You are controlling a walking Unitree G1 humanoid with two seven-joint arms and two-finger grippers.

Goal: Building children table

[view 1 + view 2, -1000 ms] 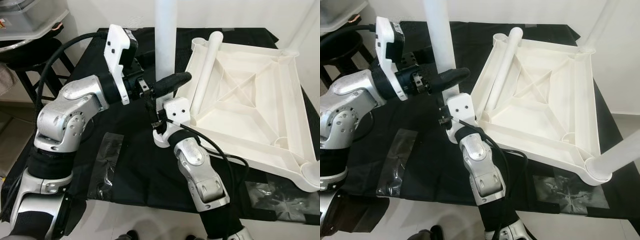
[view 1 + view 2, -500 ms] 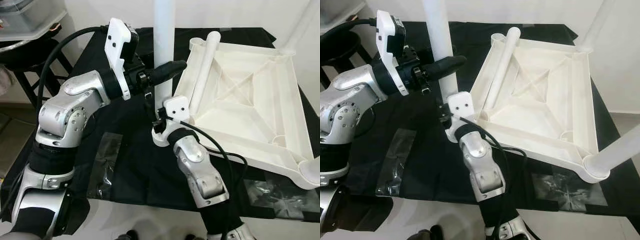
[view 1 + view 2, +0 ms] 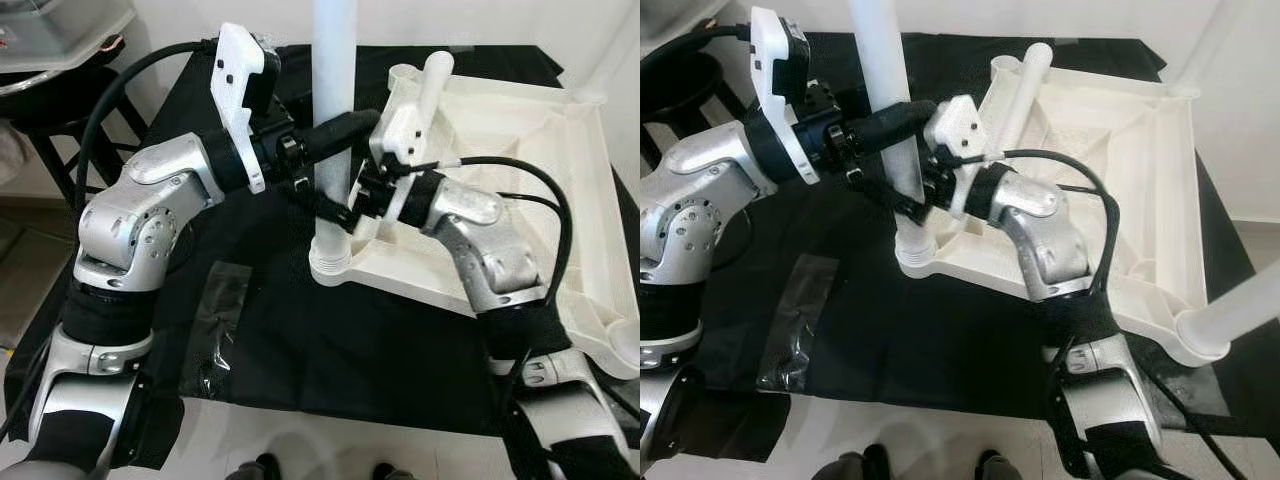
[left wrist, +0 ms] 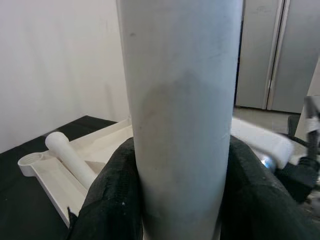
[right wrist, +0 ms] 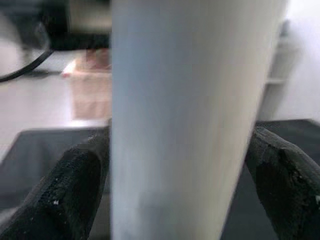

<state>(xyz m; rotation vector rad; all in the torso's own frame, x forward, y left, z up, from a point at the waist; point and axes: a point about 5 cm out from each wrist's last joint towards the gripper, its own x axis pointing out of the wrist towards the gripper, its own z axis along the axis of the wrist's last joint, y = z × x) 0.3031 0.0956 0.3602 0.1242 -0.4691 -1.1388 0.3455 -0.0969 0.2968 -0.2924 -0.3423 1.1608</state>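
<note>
Two robot arms of rounded silver metal segments joined by black cuffs. Each wrist carries a flat white plastic camera bracket with small dark screw holes. Thick black cables loop from the wrists to the upper arms. Each claw, left claw (image 3: 345, 127) and right claw (image 3: 335, 210), has long matte-black, rubbery fingers.

Both silver arms reach inward and meet at one spot before the robot. The left gripper (image 3: 335, 135) comes in from the left with its elbow bent, its black fingers (image 4: 107, 192) clamped. The right gripper (image 3: 340, 210) sits just below it, forearm angled back across from the right, its fingers (image 5: 75, 182) open.
</note>
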